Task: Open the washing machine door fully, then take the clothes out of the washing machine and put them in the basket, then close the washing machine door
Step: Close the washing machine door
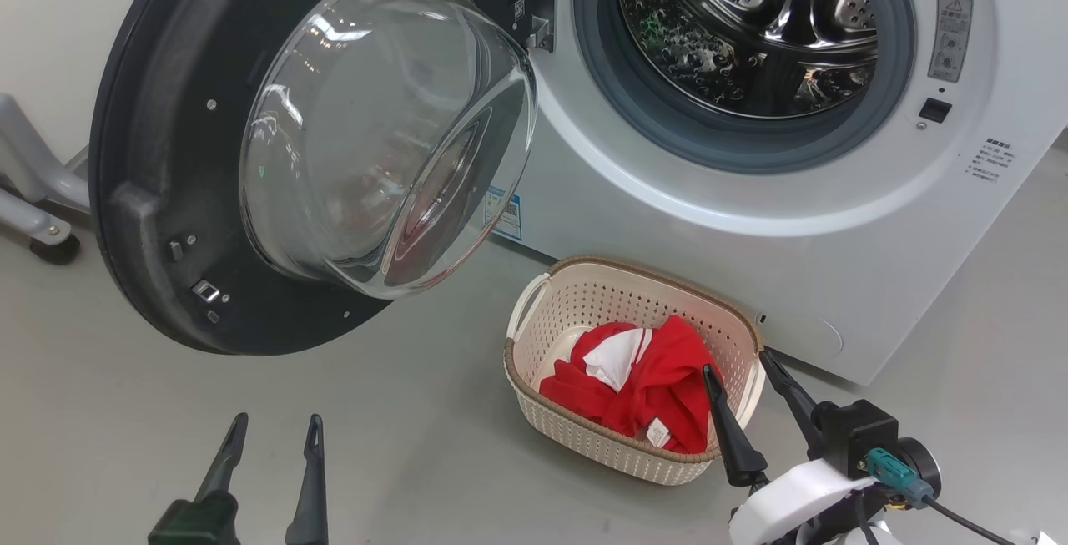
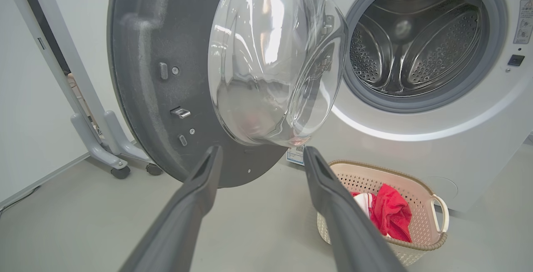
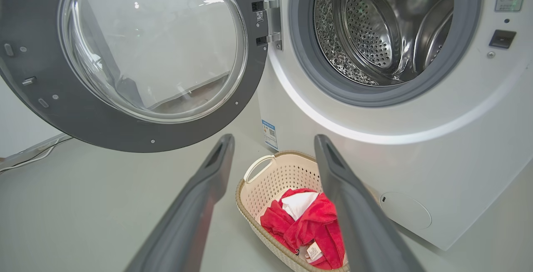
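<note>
Grey floor [image 1: 417, 445] under washing machine [image 1: 751, 236], washing machine door [image 1: 150, 194] swung wide. Red clothes [image 1: 659, 386] heaped in basket [image 1: 584, 436]. Both tools released: left tool [image 1: 278, 421] low over floor, right tool [image 1: 738, 361] angled at basket rim. Door hinges [image 3: 272, 18] plain from right wrist view.

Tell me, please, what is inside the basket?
Red clothes with a white part lie bunched in the basket. Whatever is beneath them on the basket's floor is covered.

My fingers [image 2: 200, 193] look matt dark plastic. The door [image 1: 150, 194]: grainy matt grey frame round a clear glossy glass bowl [image 1: 375, 128]. The drum [image 1: 751, 19] is shiny perforated steel, the seal [image 1: 601, 69] dull rubber. The machine [image 1: 667, 236] is smooth glossy white, the basket [image 1: 567, 432] cream perforated plastic, the clothes [image 1: 663, 386] soft red cloth.
</note>
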